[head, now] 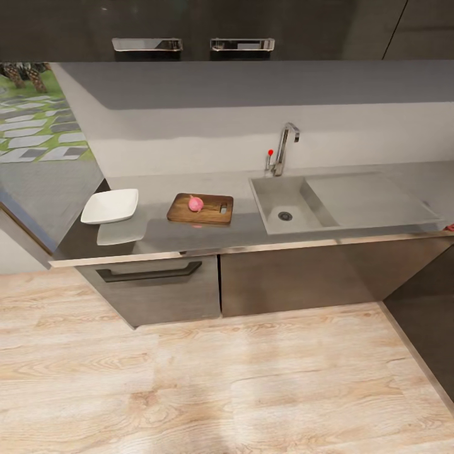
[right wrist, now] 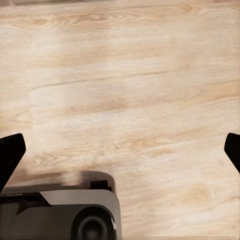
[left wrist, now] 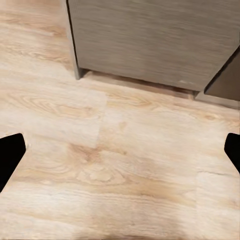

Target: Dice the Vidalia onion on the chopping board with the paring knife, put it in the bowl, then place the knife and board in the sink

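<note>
In the head view, the pinkish Vidalia onion (head: pixel 196 203) sits on the brown chopping board (head: pixel 181 213), which lies flat on the grey countertop (head: pixel 170 236). The white bowl (head: pixel 111 205) stands to the board's left. To the board's right is the steel sink (head: pixel 268 195), its basin bare around the drain, with the tap (head: pixel 282 148) behind it. A tiny red thing (head: pixel 450 226) shows at the counter's far right edge, too small to identify. My left gripper (left wrist: pixel 120 155) and right gripper (right wrist: pixel 120 155) hang open over the floor, nothing between their fingers.
Pale wood floor (head: pixel 221 391) stretches between me and the dark cabinets (head: pixel 284 277) under the counter. The drainboard (head: pixel 369 198) lies right of the basin. Wall cabinets hang above. My wheeled base (right wrist: pixel 75 212) shows in the right wrist view.
</note>
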Controlling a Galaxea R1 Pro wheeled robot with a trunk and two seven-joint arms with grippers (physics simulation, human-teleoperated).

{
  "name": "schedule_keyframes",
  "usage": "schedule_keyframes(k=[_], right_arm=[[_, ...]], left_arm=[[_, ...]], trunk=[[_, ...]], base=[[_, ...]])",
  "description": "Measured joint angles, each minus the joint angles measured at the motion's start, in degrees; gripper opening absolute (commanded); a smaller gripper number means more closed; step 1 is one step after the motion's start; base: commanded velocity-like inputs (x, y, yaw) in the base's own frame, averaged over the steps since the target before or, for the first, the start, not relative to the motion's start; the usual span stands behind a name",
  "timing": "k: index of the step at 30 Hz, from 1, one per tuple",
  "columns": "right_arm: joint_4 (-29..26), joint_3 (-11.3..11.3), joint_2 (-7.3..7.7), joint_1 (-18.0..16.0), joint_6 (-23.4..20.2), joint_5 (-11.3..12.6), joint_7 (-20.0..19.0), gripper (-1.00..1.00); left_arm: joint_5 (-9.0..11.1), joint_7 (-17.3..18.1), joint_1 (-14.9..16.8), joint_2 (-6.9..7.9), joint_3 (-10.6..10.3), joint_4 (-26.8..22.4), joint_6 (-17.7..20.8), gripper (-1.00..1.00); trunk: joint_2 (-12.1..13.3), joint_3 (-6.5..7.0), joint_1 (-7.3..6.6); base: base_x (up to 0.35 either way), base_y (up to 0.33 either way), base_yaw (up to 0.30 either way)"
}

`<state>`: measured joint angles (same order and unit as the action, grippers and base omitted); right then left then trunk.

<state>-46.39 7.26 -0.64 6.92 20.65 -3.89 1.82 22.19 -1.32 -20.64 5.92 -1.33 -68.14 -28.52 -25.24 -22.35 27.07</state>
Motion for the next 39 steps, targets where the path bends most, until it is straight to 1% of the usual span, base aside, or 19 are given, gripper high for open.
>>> schedule_keyframes(k=[1, 3, 4, 6, 7, 10, 14, 17, 18, 20, 22, 24, 28, 29, 32, 39], right_arm=[[0.1, 0.0, 0.0, 0.0, 0.01, 0.0, 0.0, 1.0], [0.29, 0.0, -0.01, 0.0, 0.04, 0.0, 0.01, 1.0], [0.39, -0.04, -0.01, 0.0, 0.09, 0.0, -0.02, 1.0], [0.46, -0.1, -0.01, 0.0, 0.12, -0.02, -0.04, 1.0], [0.49, -0.1, -0.01, 0.0, 0.12, -0.04, -0.02, 1.0], [0.71, -0.09, -0.01, 0.0, 0.13, -0.07, 0.01, 1.0], [0.82, -0.03, -0.07, 0.0, 0.13, -0.06, 0.05, 1.0], [0.84, 0.02, -0.09, 0.0, 0.13, -0.04, 0.09, 1.0], [0.84, 0.08, -0.09, 0.0, 0.13, -0.03, 0.1, 1.0], [0.82, 0.14, -0.09, 0.0, 0.13, -0.01, 0.11, 1.0], [0.81, 0.16, -0.1, 0.0, 0.13, 0.0, 0.11, 1.0], [0.83, 0.15, -0.1, 0.0, 0.13, 0.0, 0.11, 1.0], [0.79, -0.08, -0.1, 0.0, 0.3, -0.02, 0.08, 1.0], [0.82, -0.21, -0.1, 0.0, 1.75, -0.05, 0.09, 1.0], [1.33, -0.26, -0.17, 0.0, 2.89, -0.07, 0.09, 1.0], [1.63, 0.01, -0.18, 0.0, 3.03, -0.07, 0.1, 1.0]], left_arm=[[0.38, 0.01, 0.0, -0.01, 0.14, 0.37, -0.01, 1.0], [1.09, 0.09, 0.03, -0.07, 0.43, 2.65, -0.03, 1.0], [1.43, 0.21, 0.05, -0.15, 0.62, 5.88, -0.15, 1.0], [1.53, 0.37, 0.08, -0.17, 0.79, 9.11, -0.73, 1.0], [1.56, 0.4, 0.09, -0.16, 0.85, 9.75, -1.1, 1.0], [1.62, 0.41, 0.09, -0.13, 0.82, 10.33, -2.19, 1.0], [1.67, 0.28, 0.09, -0.15, 0.93, 10.97, -2.4, 1.0], [1.79, 0.13, 0.1, -0.33, 0.84, 10.18, -2.32, 1.0], [1.77, 0.1, 0.1, -0.64, 0.82, 9.85, -2.25, 1.0], [1.64, 0.12, 0.09, -1.75, 0.75, 9.82, -2.14, 1.0], [1.59, 0.25, 0.14, -2.36, 0.76, 11.55, -2.2, 1.0], [1.53, 0.4, 0.17, -2.61, 0.78, 13.51, -2.4, 1.0], [1.47, 0.49, 0.22, -2.77, 0.79, 14.97, -2.42, 1.0], [1.47, 0.52, 0.26, -2.85, 0.73, 15.47, -2.43, 1.0], [1.46, 0.53, 0.27, -2.84, 0.71, 15.67, -2.43, 1.0], [1.47, 0.52, 0.27, -2.8, 0.87, 17.24, -2.44, 1.0]], trunk=[[0.0, 0.0, 0.0], [0.0, 0.0, 0.0], [0.0, 0.0, 0.0], [0.0, 0.0, 0.0], [0.0, 0.0, 0.0], [0.0, 0.0, 0.0], [0.0, 0.0, 0.0], [0.0, 0.0, 0.0], [0.0, 0.0, 0.0], [0.0, 0.0, 0.0], [0.0, 0.0, 0.0], [0.0, 0.0, 0.0], [0.0, 0.0, 0.0], [0.0, 0.0, 0.0], [0.0, 0.0, 0.0], [0.0, 0.0, 0.0]], base=[[0.0, 0.0, 0.0], [0.0, 0.0, 0.0], [0.0, 0.0, 0.0], [0.0, 0.0, 0.0], [0.0, 0.0, 0.0], [0.0, 0.0, 0.0], [0.0, 0.0, 0.0], [0.0, 0.0, 0.0], [0.0, 0.0, 0.0], [0.0, 0.0, 0.0], [0.0, 0.0, 0.0], [0.0, 0.0, 0.0], [0.0, 0.0, 0.0], [0.0, 0.0, 0.0], [0.0, 0.0, 0.0], [0.0, 0.0, 0.0]])
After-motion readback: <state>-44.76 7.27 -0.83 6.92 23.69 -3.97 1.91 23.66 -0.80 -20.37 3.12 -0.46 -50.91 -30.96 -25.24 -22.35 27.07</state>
